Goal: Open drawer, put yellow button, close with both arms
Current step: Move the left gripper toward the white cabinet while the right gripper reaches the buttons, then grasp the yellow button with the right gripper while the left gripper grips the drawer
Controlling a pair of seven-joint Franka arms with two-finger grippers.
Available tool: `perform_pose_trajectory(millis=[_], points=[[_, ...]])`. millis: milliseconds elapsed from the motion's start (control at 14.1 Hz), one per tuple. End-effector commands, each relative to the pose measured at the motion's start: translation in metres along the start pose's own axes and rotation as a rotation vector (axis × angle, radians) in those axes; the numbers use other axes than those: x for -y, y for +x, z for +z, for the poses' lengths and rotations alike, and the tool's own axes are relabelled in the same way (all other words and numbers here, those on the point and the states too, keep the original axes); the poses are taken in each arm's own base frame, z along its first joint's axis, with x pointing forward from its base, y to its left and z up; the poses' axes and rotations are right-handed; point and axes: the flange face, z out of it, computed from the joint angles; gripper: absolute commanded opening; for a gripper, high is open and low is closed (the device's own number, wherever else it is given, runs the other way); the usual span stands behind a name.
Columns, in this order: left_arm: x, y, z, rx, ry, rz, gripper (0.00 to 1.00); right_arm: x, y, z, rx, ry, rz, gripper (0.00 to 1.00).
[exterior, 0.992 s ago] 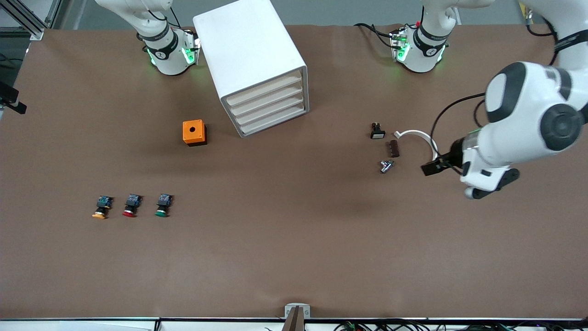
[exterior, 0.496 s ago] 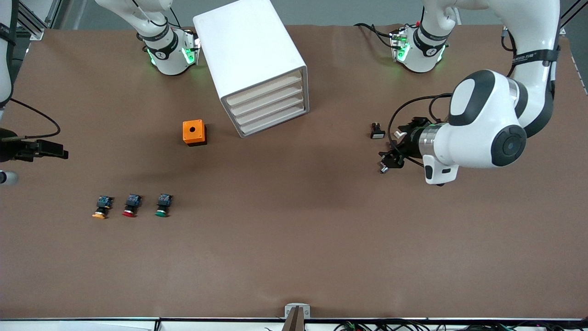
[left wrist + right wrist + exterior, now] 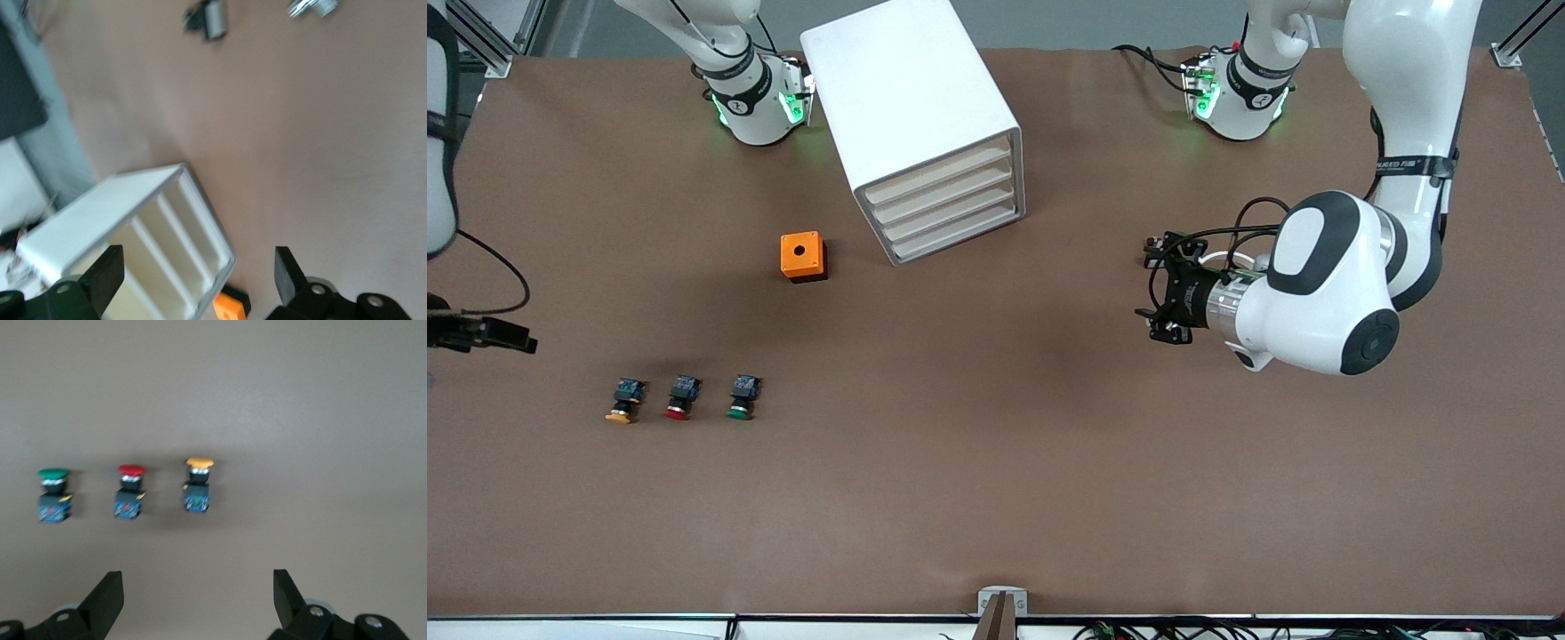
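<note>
The white cabinet (image 3: 911,116) stands at the robots' side of the table, and its uppermost drawer (image 3: 938,171) is shut flush like the three below it. The yellow button (image 3: 622,402) stands toward the right arm's end, beside the red one (image 3: 682,397) and the green one (image 3: 742,397). My left gripper (image 3: 1154,300) is open and empty over small parts and faces the cabinet (image 3: 153,253). My right gripper (image 3: 511,340) is open and empty at the table's edge, over bare table, and looks at the yellow button (image 3: 198,483).
An orange box (image 3: 803,256) with a round hole sits beside the cabinet's front corner; it also shows in the left wrist view (image 3: 230,308). Small parts (image 3: 1156,253) lie under the left gripper, two showing in its wrist view (image 3: 213,17).
The left arm has swung in from the table's end toward the middle, over the small parts. The right gripper has come into view at its end and moved nearer the buttons.
</note>
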Motion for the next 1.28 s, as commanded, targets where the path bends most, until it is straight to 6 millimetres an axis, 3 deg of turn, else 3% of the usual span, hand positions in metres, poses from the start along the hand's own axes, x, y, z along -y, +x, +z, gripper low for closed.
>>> perform_pose_trajectory(millis=[0,283,638,921,1063,1205], points=[[-0.006,-0.010,0.011,0.073,0.088,-0.120,0.99,-0.009,0.005,0.055,0.009,0.007,0.089,0.97],[-0.008,-0.018,0.044,0.140,0.248,-0.246,0.99,-0.006,0.023,0.110,-0.041,-0.005,0.091,0.99],[-0.017,-0.041,0.121,0.180,0.459,-0.298,0.99,0.011,0.018,0.161,-0.065,0.018,0.102,1.00],[-0.026,-0.054,0.173,0.228,0.579,-0.314,0.99,0.016,0.009,0.182,-0.096,0.008,0.103,1.00],[-0.023,-0.065,0.198,0.215,0.606,-0.309,0.99,0.017,0.005,0.207,-0.064,0.011,0.104,1.00],[-0.024,-0.069,0.220,0.223,0.647,-0.322,0.99,0.019,0.005,0.211,-0.059,0.011,0.099,1.00]])
